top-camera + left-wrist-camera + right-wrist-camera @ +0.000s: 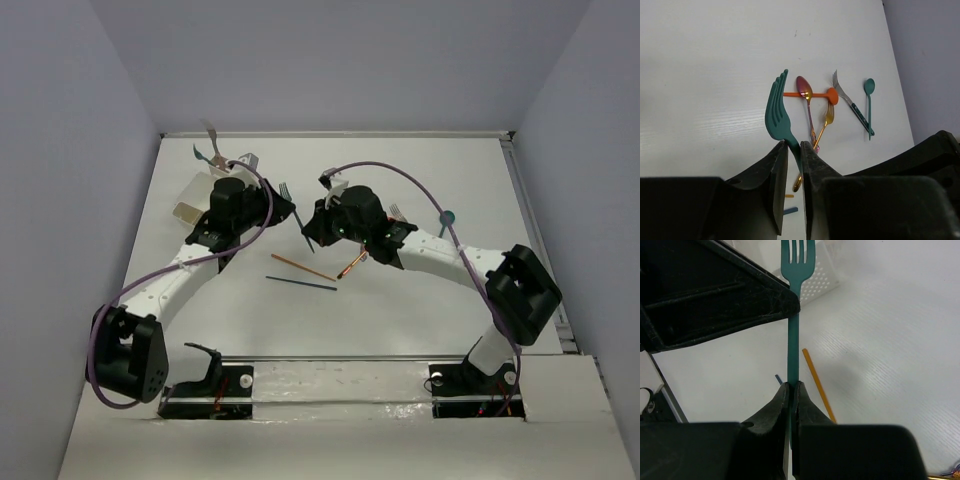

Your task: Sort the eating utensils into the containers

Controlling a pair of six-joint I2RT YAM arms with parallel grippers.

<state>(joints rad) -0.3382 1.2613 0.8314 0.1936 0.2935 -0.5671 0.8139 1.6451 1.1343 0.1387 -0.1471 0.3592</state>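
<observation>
A teal fork point(288, 192) hangs above the table between both grippers. My left gripper point(794, 145) is shut on its neck just below the tines point(777, 112). My right gripper point(791, 386) is shut on the handle end, with the tines point(797, 260) pointing away from it. In the top view the left gripper point(290, 212) and right gripper point(312, 236) nearly touch. A whitish perforated container point(820, 280) lies beyond the fork, and whitish bins point(200, 195) sit under the left arm. An orange stick point(303, 267) and a dark blue stick point(300, 283) lie on the table below.
More utensils lie beyond the left gripper: an orange spoon point(832, 96), an iridescent spoon point(805, 87), a gold fork point(829, 117), a silver fork point(847, 97) and a teal spoon point(869, 100). Some utensils stick up at the back left point(210, 145). Walls close in the table.
</observation>
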